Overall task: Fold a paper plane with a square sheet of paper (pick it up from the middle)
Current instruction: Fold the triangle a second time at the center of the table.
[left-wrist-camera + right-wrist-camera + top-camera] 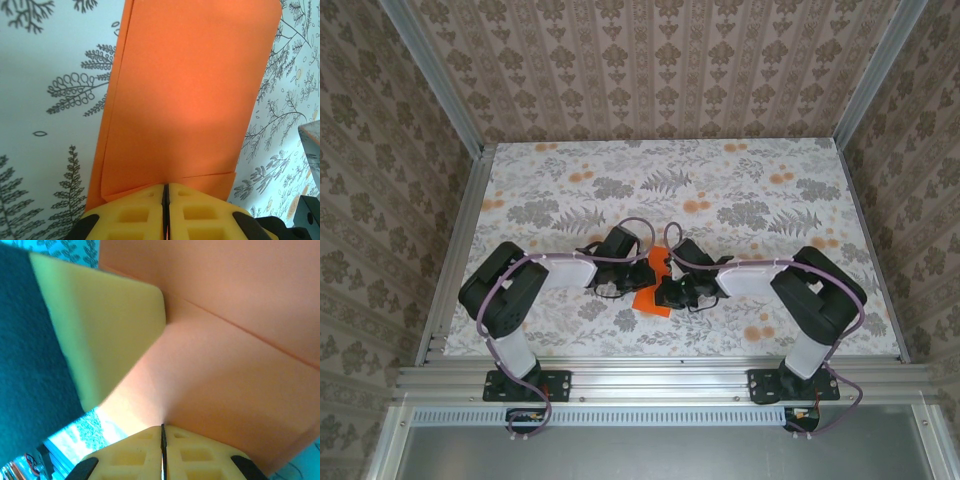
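At the middle of the flower-and-fern patterned table top (740, 190), just in front of the two arm bases, the thin, bright orange square sheet of paper (650, 300) sits between the two black arms, whose wrists meet over it from either side. From above it reads as a small orange patch partly covered by the wrists. The left gripper (628, 288) reaches in from the left and the right gripper (665, 292) from the right, their fingertips too small there to judge. The left wrist camera supplies what the overhead one cannot. The left gripper's pale yellow fingers are pressed together with a thin dark seam between them, clamped on the near edge of the paper. The sheet runs away from them as a long doubled panel, one layer's edge lying just beside the other along the left side, with a crease line across it just above the fingertips. Behind it is the pale surface printed with grey ferns; whether the paper touches it cannot be told. The right wrist camera shows the right gripper's yellow fingers likewise pinched shut on an edge of the orange paper. A straight fold line runs slantwise across the sheet, and a second pale yellow finger pad (105, 325) on a dark body lies against the paper at upper left.
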Robot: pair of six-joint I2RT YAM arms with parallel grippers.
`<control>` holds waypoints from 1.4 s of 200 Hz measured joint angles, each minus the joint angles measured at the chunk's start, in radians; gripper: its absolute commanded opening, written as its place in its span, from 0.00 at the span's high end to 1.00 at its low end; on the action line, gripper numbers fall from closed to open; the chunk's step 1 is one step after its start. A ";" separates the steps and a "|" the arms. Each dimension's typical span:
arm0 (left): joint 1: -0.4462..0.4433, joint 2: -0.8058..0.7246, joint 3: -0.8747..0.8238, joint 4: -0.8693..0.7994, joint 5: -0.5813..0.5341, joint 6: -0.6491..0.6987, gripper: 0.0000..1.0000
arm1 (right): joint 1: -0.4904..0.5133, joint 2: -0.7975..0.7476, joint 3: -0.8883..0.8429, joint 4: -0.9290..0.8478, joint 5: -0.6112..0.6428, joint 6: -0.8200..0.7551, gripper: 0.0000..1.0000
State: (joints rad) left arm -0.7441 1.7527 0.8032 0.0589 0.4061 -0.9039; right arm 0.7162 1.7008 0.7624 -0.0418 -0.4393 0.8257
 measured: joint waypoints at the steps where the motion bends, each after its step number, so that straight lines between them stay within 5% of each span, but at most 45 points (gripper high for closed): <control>1: 0.000 0.000 0.000 0.001 0.000 0.000 0.89 | 0.000 -0.002 -0.002 -0.001 0.000 0.000 0.90; 208: 0.040 -0.036 -0.061 0.047 0.013 0.009 0.89 | -0.046 -0.204 -0.175 -0.080 -0.009 -0.005 0.87; 280: 0.039 -0.036 -0.046 0.019 0.000 0.015 0.89 | -0.060 -0.117 -0.001 -0.052 -0.042 -0.011 0.86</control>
State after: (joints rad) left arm -0.7055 1.7164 0.7570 0.0780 0.4061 -0.8890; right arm 0.6563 1.5833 0.7612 -0.0937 -0.4812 0.8150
